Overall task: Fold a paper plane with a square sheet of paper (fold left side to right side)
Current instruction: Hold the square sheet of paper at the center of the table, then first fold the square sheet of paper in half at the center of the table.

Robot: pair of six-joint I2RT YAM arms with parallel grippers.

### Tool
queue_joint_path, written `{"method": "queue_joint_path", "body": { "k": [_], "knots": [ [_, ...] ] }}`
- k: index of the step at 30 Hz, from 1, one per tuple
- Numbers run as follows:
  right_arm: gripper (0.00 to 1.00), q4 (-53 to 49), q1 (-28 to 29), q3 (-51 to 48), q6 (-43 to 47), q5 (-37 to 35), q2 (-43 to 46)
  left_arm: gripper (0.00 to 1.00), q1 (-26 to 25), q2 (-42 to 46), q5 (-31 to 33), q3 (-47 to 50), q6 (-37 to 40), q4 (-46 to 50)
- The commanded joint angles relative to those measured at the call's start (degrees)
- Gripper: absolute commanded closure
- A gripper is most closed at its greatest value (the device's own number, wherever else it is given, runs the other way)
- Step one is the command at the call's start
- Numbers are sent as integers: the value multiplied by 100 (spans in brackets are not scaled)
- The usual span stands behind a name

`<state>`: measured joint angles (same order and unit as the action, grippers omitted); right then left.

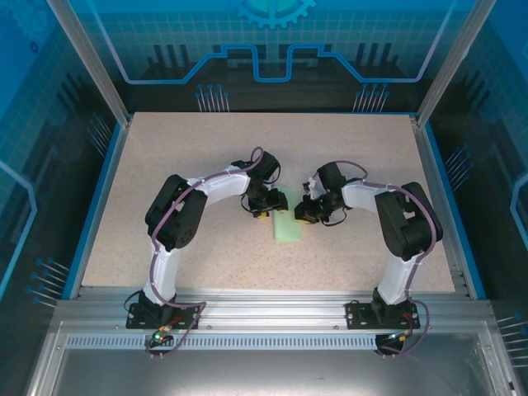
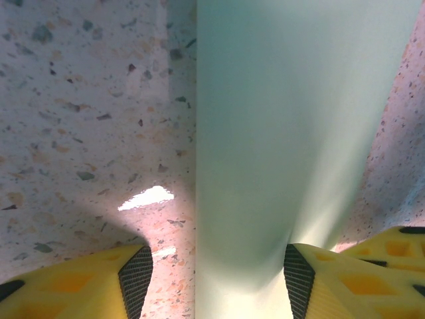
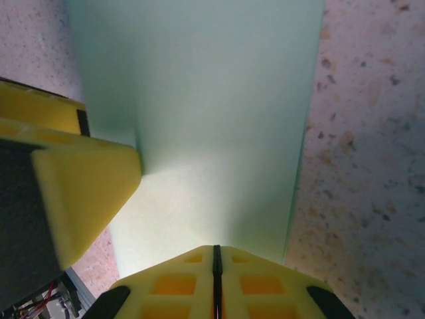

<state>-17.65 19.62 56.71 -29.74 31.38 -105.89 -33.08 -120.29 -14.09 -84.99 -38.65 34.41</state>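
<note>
Square sheet of paper (image 1: 288,225), pale mint-green, lying at the centre of the speckled tabletop (image 1: 165,165) between the two arms. From above it reads as a narrow strip rather than a full square, which suggests that the left side is already laid over the right. Left gripper (image 2: 216,282): jaws spread, straddling the strip from the left, one black pad (image 2: 297,276) touching the paper's side, probably to keep the layers from sliding. Right gripper (image 3: 216,282): jaws pressed together, tips meeting the paper from the right. Whether they nip an edge or merely bear down cannot be told, though a closed tip would suit flattening a crease. Count: one sheet, two grippers, both about midway along the sheet; one tabletop.
</note>
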Motion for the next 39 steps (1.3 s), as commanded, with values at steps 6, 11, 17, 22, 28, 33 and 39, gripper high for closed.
{"method": "queue_joint_path", "body": {
  "k": [6,11,17,22,28,33,39],
  "knots": [
    [91,-646,80,244,171,-487,-507,39,-131,-151,199,79,154,76],
    [91,-694,84,228,204,-570,-657,35,-89,367,294,79,300,196],
    [91,-757,77,223,230,-721,-661,34,-62,893,332,188,398,227],
    [91,-777,60,222,226,-760,-654,50,-79,981,-152,401,367,-220],
    [91,-800,60,234,239,-801,-641,66,-121,796,-1109,567,264,-1073],
    [91,-819,55,235,235,-818,-632,68,-129,502,-1048,512,250,-1124],
    [91,-854,60,235,240,-878,-600,72,-104,146,-520,498,371,-773]
  ]
}}
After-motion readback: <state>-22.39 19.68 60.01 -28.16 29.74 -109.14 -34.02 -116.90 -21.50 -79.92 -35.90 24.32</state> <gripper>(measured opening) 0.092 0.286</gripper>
